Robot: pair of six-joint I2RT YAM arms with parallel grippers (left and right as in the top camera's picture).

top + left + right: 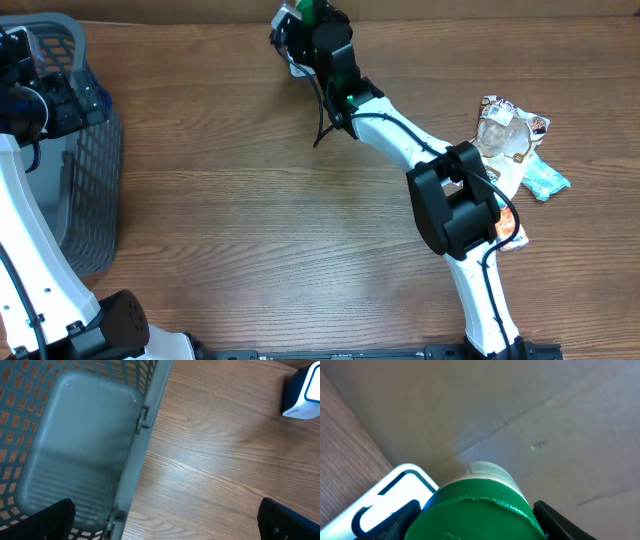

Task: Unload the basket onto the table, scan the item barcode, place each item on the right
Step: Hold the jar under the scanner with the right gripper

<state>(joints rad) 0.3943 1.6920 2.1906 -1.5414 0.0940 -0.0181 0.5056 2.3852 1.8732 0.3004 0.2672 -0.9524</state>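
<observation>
The wooden table (220,200) fills the view, and across it the right arm (420,150) reaches from the near right edge in a long diagonal, bent at a bulky black joint, to the far edge near the middle. The left arm (25,230) rises along the left side and folds over a grey mesh basket (95,180) that stands at the table's left edge. From the left wrist camera the left gripper (167,522) hangs over the basket's rim, one finger above the basket floor and the other above bare wood, jaws spread wide with nothing between them. Beside the right arm's elbow lies a loose heap of snack packets (515,135), partly covered by the arm from above (a teal packet (548,182) sticks out at its outer edge). At the far edge sits the white-and-blue scanner (385,505), also visible in the corner of the left wrist view (302,392). The right gripper (305,15) is clamped on the green-capped bottle (475,510), fingers on either side of the cap. The bottle's pale body points away toward the back wall, just beside the scanner's dark window; whether they touch cannot be told.
</observation>
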